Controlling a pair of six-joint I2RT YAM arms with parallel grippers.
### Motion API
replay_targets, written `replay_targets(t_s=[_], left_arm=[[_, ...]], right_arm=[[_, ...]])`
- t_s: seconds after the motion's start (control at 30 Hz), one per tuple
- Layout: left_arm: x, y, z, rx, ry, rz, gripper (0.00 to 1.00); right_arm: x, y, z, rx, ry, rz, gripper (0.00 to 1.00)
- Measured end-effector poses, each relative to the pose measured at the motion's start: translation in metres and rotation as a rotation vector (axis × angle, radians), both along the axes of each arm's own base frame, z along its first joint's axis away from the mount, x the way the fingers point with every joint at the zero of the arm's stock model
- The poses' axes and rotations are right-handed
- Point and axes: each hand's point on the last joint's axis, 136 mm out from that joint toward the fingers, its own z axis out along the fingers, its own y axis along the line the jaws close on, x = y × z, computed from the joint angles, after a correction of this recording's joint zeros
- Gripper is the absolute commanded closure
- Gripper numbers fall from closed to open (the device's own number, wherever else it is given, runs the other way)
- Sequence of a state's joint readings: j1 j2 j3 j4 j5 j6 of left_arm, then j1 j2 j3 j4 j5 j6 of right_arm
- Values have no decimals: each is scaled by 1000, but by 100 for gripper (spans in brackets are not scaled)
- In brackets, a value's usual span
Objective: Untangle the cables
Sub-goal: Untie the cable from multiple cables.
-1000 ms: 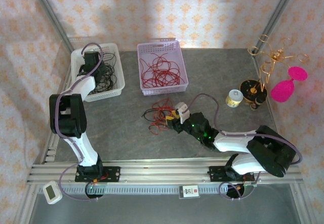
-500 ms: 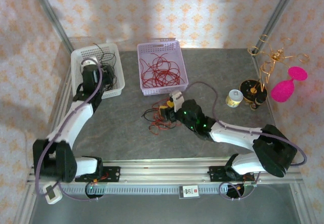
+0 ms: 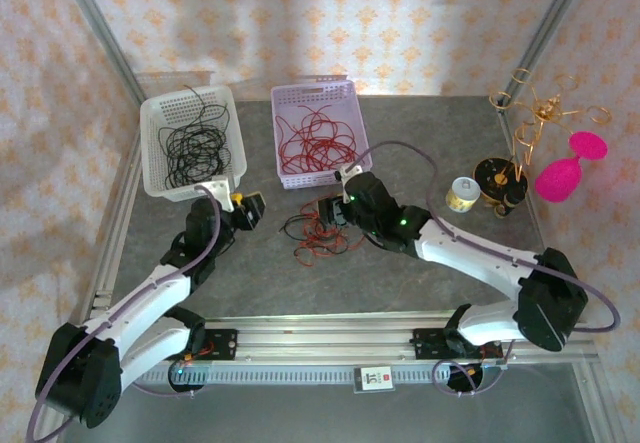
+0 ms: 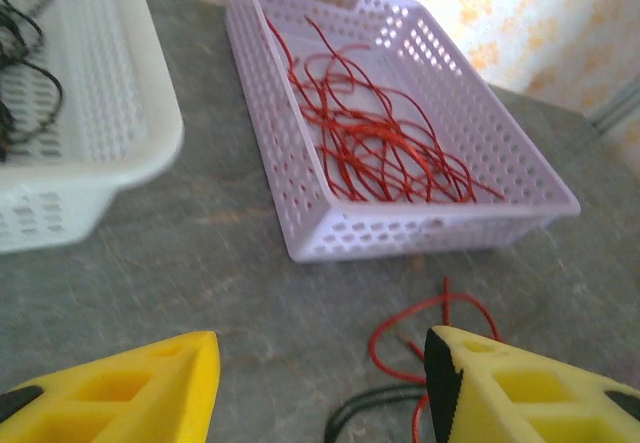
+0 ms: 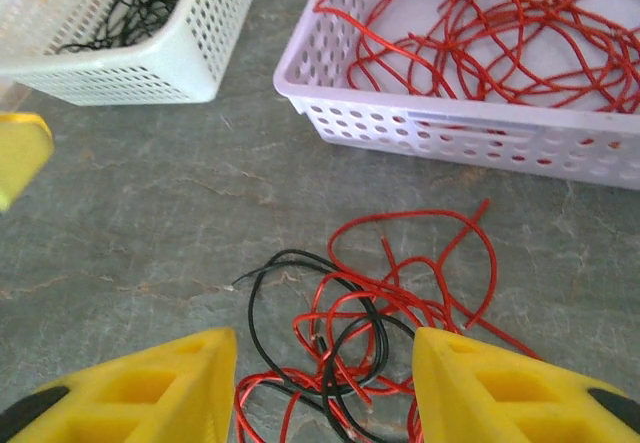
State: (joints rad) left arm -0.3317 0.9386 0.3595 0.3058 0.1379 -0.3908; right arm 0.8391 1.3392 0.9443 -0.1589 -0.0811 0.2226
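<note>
Grey tabletop (image 3: 270, 283): cables (image 5: 350, 333) near lilac basket (image 5: 450, 128), white basket (image 5: 150, 78); left end effector (image 4: 320, 363), right end effector (image 5: 322, 363) wide, empty.

— What sort of place is this?
— A robot lab booth. At 6 o'clock the left arm (image 3: 150, 298) and right arm (image 3: 470, 258) are bolted to an aluminium rail (image 3: 320, 338). A metal post (image 3: 97, 33) at 10, and wallpaper (image 3: 330, 23) panels wall in the table (image 3: 420, 143).

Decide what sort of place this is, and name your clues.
Probably a robot test cell: left arm and right arm bolted to a rail, patterned walls round the table, cables sorted into baskets.
</note>
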Motion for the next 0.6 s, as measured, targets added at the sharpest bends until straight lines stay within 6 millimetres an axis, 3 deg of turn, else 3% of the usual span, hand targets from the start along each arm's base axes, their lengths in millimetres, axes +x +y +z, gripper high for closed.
replay_targets(t_s=[0.33, 0.6], left_arm=[[-12, -25, -31, -17, 3, -102, 46], [-14, -35, -41, -4, 26, -156, 46]], right_arm=[[-2, -3, -46, -106, 135, -28, 51], [5, 8, -63, -152, 185, -20, 54]])
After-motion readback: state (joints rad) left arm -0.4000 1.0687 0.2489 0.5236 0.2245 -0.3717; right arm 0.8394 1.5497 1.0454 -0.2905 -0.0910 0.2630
